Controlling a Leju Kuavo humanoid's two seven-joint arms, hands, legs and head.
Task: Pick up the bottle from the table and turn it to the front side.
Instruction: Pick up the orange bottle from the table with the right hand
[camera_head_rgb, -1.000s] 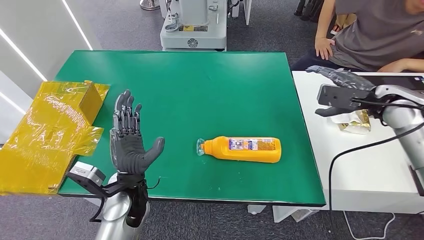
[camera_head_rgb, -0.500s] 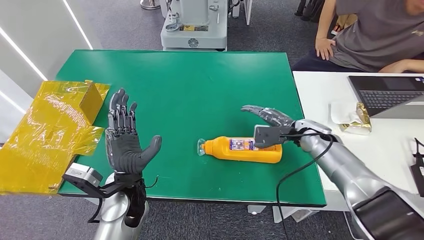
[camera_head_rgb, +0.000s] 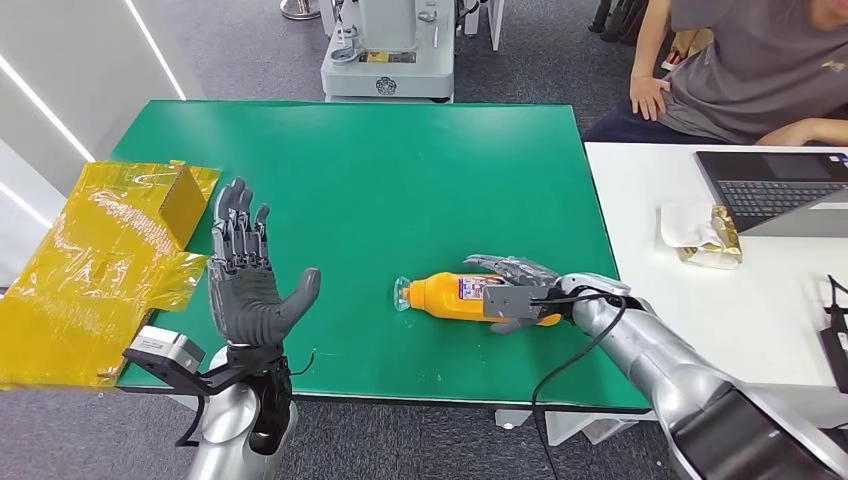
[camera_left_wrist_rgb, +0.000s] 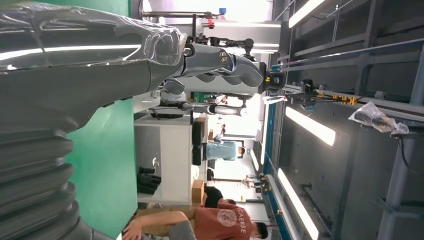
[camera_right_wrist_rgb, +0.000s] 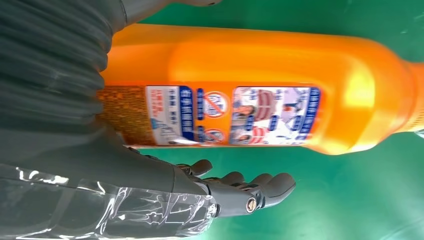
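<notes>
Green table (camera_head_rgb: 400, 170) carries the orange bottle (camera_head_rgb: 445, 293) on its side at lower centre, where the right hand (camera_head_rgb: 512, 290), just swung in from the right edge, now brackets it with spread fingers, unclosed, while the left hand (camera_head_rgb: 245, 285) waits, fingers splayed.

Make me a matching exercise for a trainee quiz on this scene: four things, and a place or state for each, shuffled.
1. bottle
2. left hand
3. yellow wrapping
4. laptop

A. raised, holding nothing, fingers apart
B. on the white table
C. lying on its side on the green table
D. hanging off the green table's left edge

Pairs: 1-C, 2-A, 3-D, 4-B
</notes>
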